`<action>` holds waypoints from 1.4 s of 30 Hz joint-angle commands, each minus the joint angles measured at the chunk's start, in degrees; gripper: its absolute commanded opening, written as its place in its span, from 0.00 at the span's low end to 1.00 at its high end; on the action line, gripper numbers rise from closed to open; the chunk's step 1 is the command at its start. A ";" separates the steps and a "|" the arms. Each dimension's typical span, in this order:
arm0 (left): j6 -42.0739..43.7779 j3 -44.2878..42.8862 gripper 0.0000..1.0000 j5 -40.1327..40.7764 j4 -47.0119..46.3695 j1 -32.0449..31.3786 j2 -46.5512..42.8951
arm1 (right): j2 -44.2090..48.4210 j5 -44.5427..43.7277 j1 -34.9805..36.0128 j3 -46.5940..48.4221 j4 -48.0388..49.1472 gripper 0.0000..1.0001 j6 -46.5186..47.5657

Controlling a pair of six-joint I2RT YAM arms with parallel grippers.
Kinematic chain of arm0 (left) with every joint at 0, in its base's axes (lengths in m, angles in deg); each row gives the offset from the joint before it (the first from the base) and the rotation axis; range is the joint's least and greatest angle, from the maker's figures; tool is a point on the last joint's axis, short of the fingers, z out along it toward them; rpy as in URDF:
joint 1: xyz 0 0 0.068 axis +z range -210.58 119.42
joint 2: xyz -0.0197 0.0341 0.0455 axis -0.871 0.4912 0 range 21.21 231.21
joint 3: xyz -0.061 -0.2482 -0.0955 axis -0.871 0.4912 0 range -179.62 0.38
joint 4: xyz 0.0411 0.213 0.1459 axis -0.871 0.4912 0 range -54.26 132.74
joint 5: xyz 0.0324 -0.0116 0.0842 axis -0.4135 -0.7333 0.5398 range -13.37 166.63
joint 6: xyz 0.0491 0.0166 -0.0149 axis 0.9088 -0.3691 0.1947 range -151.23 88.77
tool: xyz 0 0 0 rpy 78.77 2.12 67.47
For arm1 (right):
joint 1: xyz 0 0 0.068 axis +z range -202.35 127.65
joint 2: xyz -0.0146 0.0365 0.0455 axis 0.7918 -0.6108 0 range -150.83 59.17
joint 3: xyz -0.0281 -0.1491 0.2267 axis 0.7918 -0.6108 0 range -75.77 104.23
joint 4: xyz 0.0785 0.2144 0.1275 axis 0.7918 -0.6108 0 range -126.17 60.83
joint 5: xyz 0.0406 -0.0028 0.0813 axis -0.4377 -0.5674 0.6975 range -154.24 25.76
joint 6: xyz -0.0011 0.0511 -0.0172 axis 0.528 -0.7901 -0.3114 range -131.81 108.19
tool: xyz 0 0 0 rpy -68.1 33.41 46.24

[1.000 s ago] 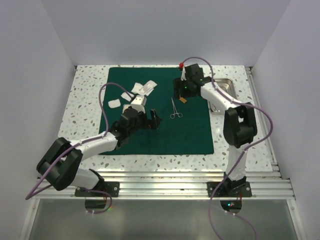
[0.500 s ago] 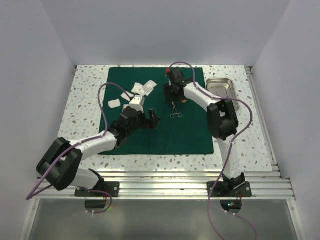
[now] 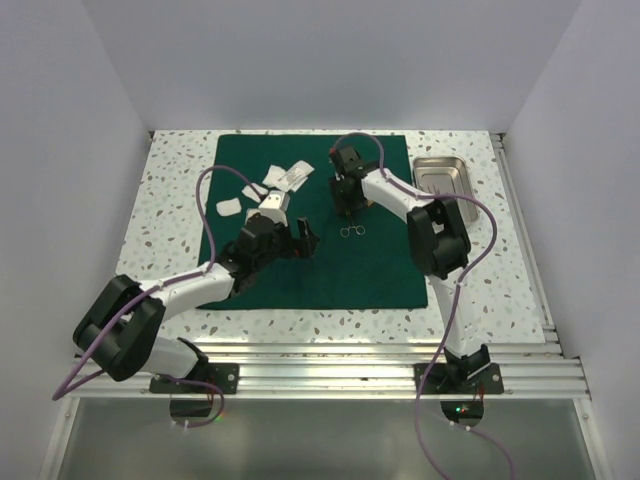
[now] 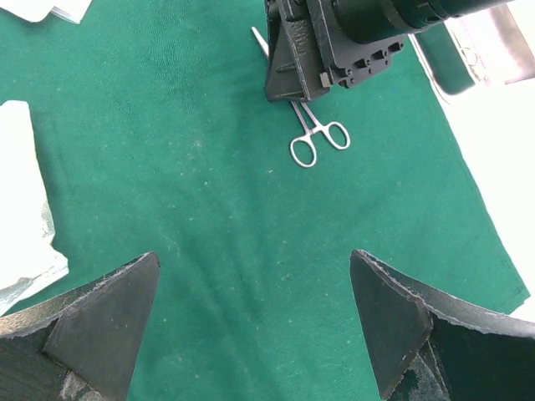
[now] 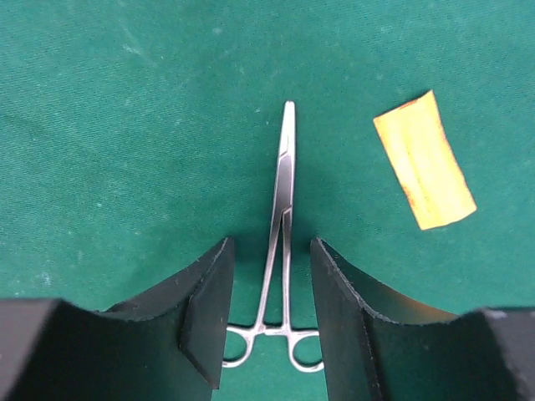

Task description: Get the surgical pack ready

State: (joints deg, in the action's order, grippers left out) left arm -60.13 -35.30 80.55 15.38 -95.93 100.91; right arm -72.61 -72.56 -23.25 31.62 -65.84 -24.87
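Observation:
A dark green drape (image 3: 380, 270) lies flat on the table. On it lie steel forceps (image 3: 352, 232), ring handles toward me. My right gripper (image 3: 347, 208) stands over them pointing down. In the right wrist view its open jaws (image 5: 272, 246) straddle the forceps (image 5: 282, 192), with a gap on each side of the shafts. My left gripper (image 3: 306, 240) hovers wide open over bare drape (image 4: 251, 209), and the forceps (image 4: 318, 138) show beyond it. White gauze pads (image 3: 290, 175) lie at the drape's back left. The steel tray (image 3: 440, 175) sits to the right of the drape.
A small orange-yellow strip (image 5: 424, 160) lies on the drape just right of the forceps. One more gauze piece (image 3: 229, 207) lies at the drape's left edge, with crumpled gauze (image 4: 21, 192) left of my left fingers. White walls enclose the table on three sides.
My right arm swung left from the tray side and came down over the forceps, its jaws narrowing around them. The left arm stayed put.

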 commanded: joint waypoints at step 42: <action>-1.42 -20.39 0.92 -11.40 11.39 -1.21 21.90 | 21.90 23.70 -4.66 -28.19 17.23 0.23 -8.91</action>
State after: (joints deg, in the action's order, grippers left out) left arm -60.59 -52.15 69.49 23.95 -96.61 121.58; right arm -58.38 -48.45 -26.20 5.98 -50.34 -33.05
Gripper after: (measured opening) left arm 0.926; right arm 0.191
